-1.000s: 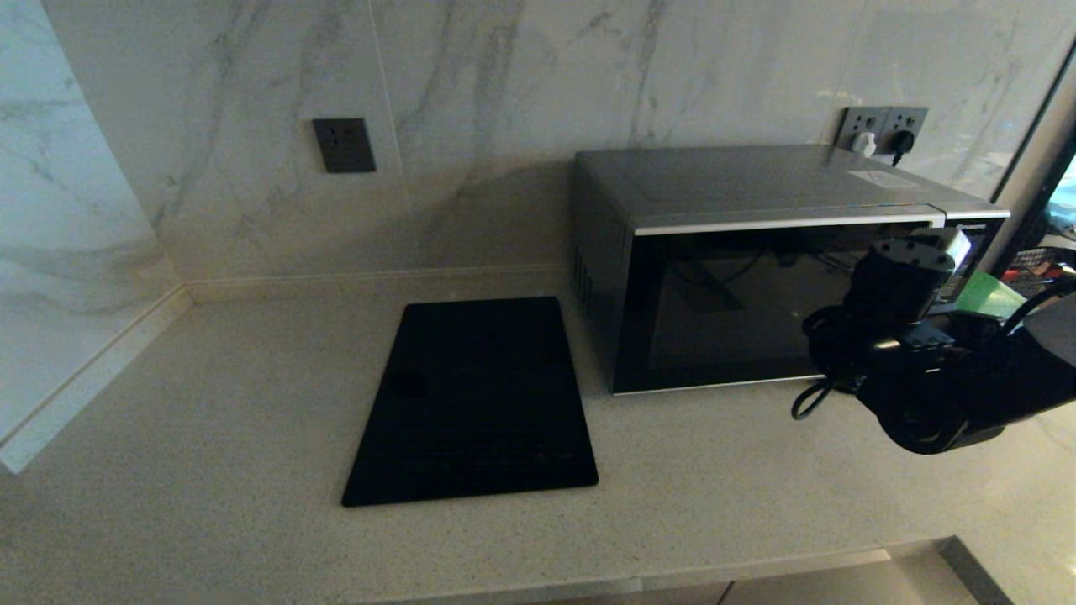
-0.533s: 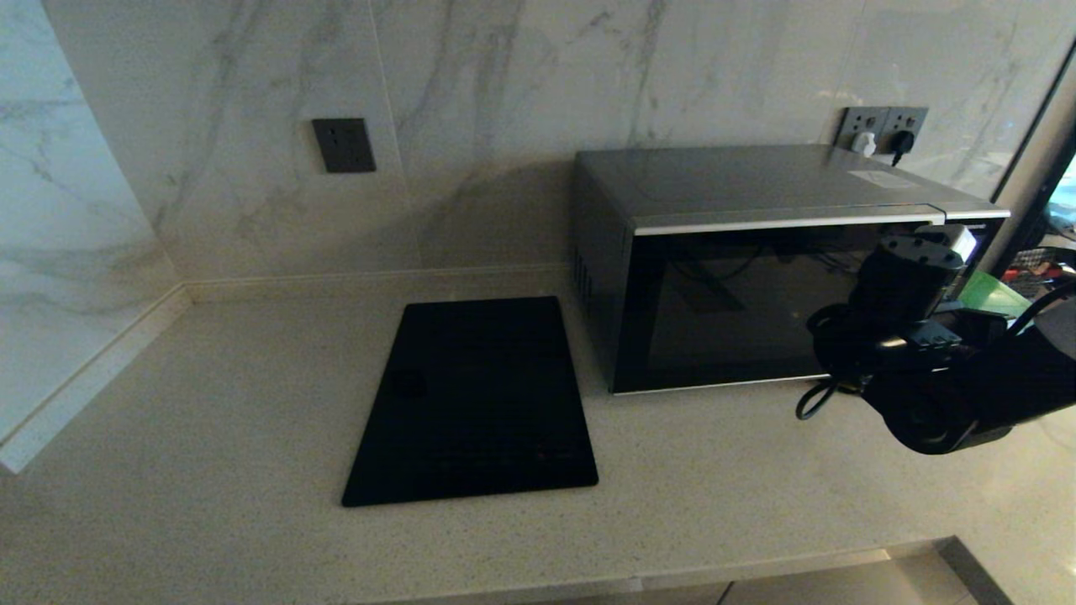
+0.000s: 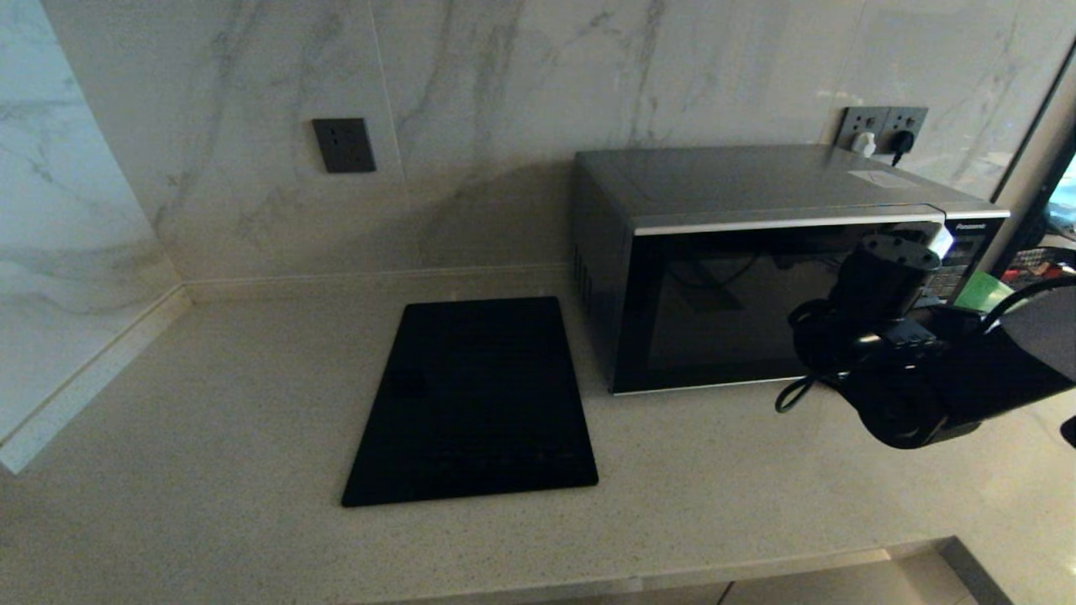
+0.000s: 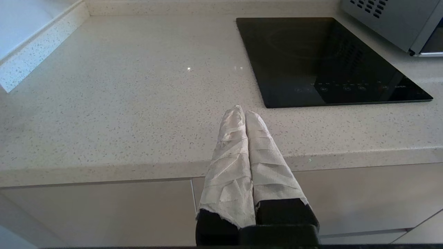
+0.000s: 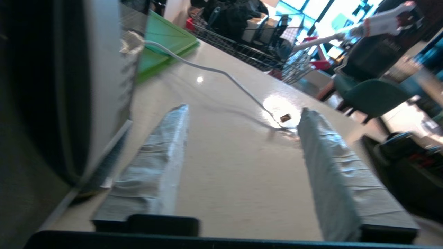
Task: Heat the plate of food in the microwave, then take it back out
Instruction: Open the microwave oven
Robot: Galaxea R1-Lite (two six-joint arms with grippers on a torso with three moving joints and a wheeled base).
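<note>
From my head, one microwave [image 3: 782, 269] stands shut on the desk [image 3: 210, 437]; my right pincer [image 3: 940, 244] should square up to its door edge. Left wrist: my left pincer [image 4: 242, 114] is closed, empty. Right wrist: fingers [image 5: 155, 162] spread wide, empty. No plate visible.

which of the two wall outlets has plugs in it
The outlet on the wall behind the microwave holds a white and a black plug; the dark outlet further left is empty.

Kitchen: stone countertop [image 3: 210, 420], marble backsplash [image 3: 504, 84], induction hob [image 3: 475, 399], microwave [image 3: 756, 277].
</note>
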